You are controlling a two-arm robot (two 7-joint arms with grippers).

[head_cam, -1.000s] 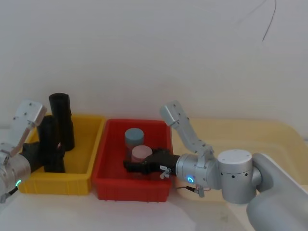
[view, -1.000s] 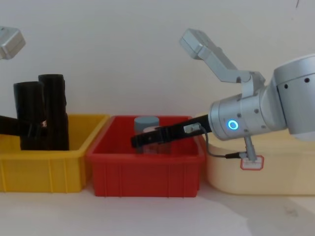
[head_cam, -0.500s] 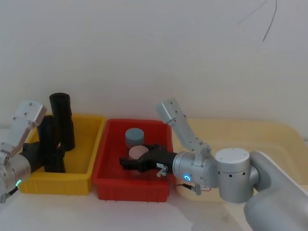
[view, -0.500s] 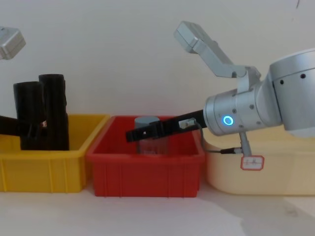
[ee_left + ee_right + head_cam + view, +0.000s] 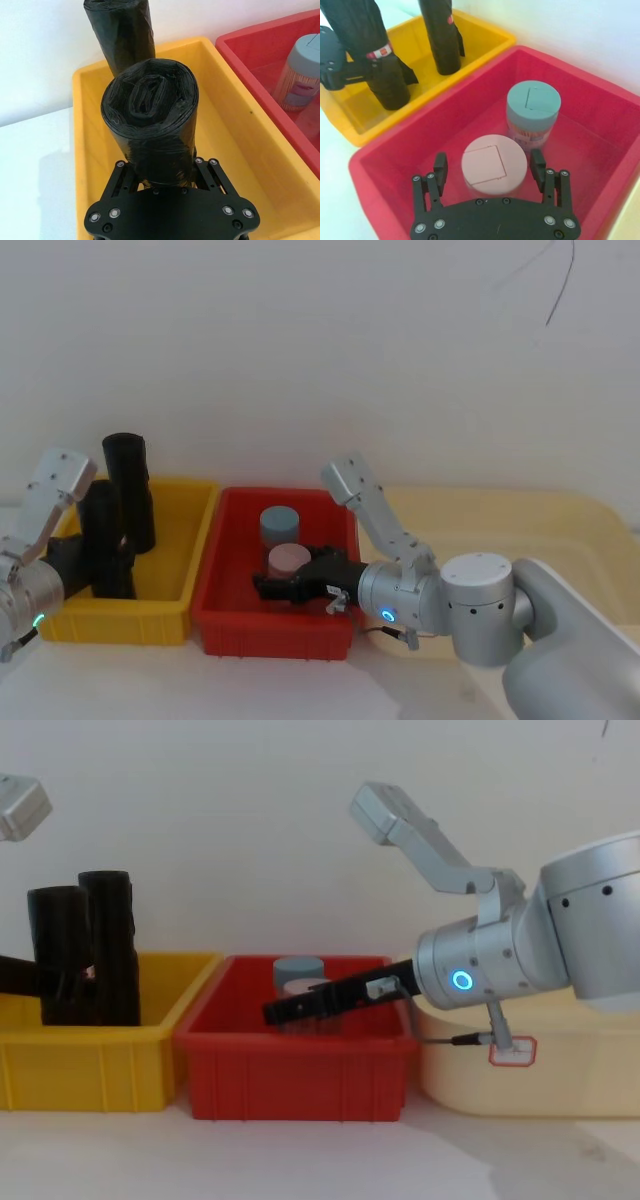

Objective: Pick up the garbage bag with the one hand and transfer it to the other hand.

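The garbage bag [image 5: 103,535] is a thick black roll standing upright in the yellow bin [image 5: 165,618]. A red-and-white sticker shows on its side in the right wrist view [image 5: 375,55]. My left gripper [image 5: 160,172] is shut on its lower part, one finger on each side, and also appears at the chest view's left edge [image 5: 45,982]. My right gripper [image 5: 489,161] hangs open over the red bin [image 5: 270,632], its fingers on either side of a pink-lidded jar [image 5: 494,167] without touching it. In the chest view the right gripper [image 5: 285,1010] points left over the red bin's rim.
A second black roll [image 5: 130,490] stands behind the held one in the yellow bin. A teal-lidded jar [image 5: 532,107] stands behind the pink-lidded jar in the red bin. A cream tray [image 5: 560,530] lies to the right, under my right arm.
My right gripper has shifted only slightly and still hangs open around the pink-lidded jar. The left gripper and the bag have stayed still.
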